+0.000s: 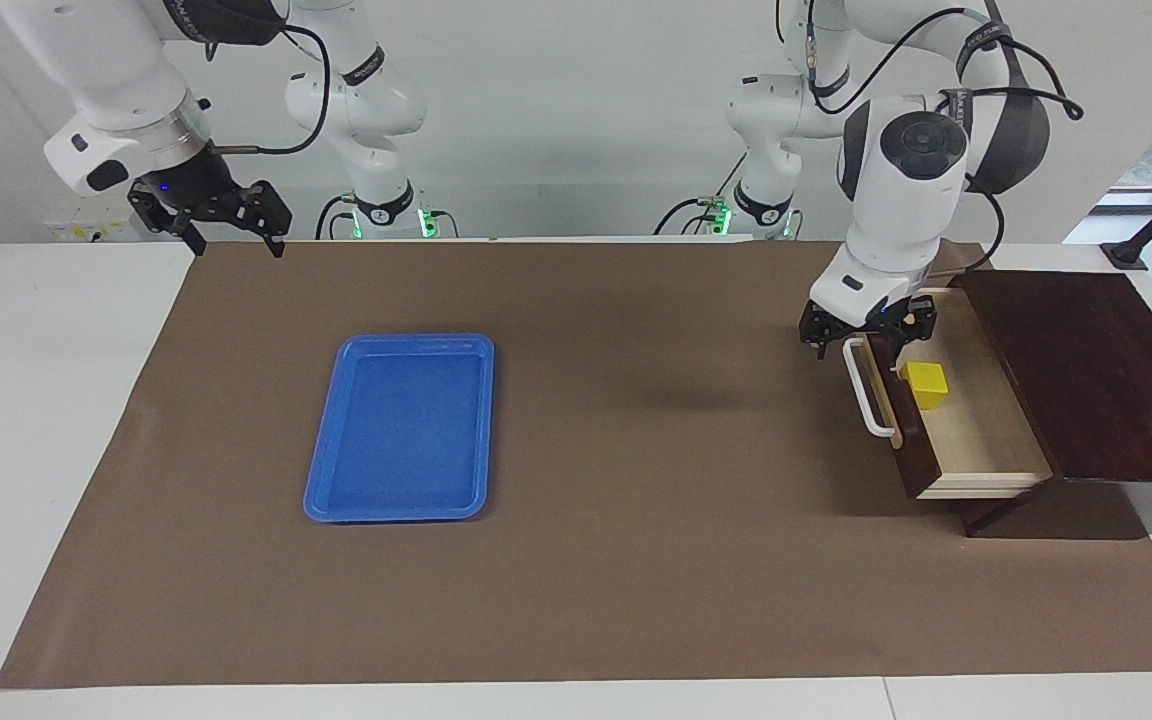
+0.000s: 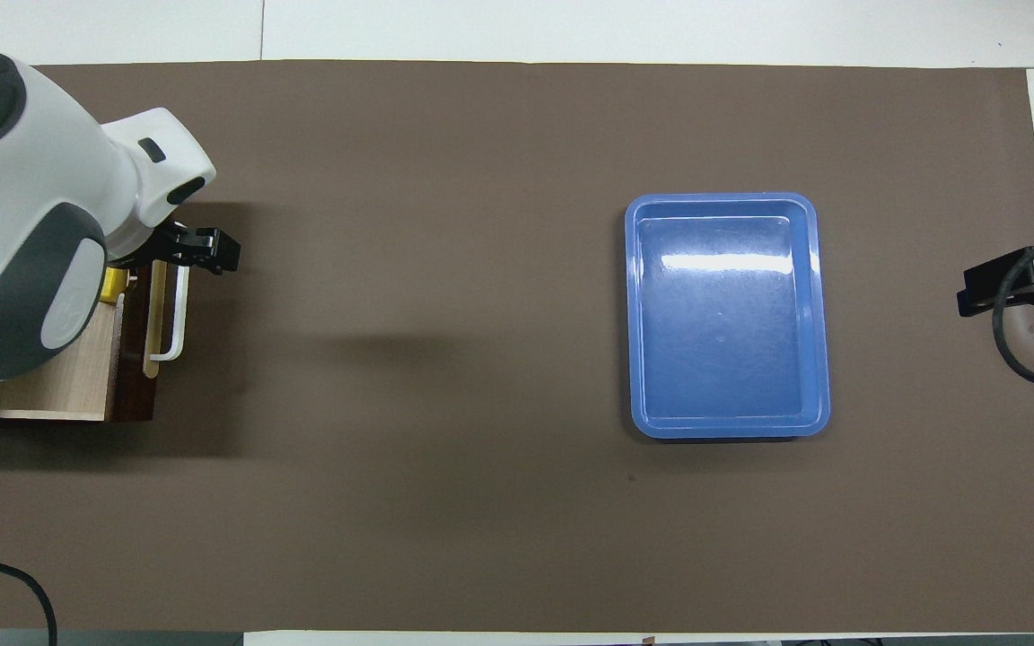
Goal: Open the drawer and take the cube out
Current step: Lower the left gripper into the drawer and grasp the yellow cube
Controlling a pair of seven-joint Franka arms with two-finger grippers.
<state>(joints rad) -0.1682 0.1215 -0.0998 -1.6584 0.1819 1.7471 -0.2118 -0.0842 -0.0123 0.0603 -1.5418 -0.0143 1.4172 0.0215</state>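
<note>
In the facing view, the right gripper point(image 1: 226, 232) is seen raised over the table edge at the right arm's end, its fingers spread apart and holding nothing; that arm waits. A blue tray point(image 1: 398, 428) is laid flat on the brown mat point(image 1: 636, 560), toward the right arm's end and well apart from everything else. The left gripper point(image 1: 864, 338) is held over the robot-side end of the white handle point(image 1: 866, 390), well above it. Its fingers are spread wide and nothing is gripped; they do not touch the handle. The drawer point(image 1: 966, 420) is pulled out of its dark cabinet point(image 1: 1076, 380) at the left arm's end, so the pale interior is exposed. The cube point(image 1: 926, 384) is seen resting inside the drawer, close against the front panel and about midway along it.
</note>
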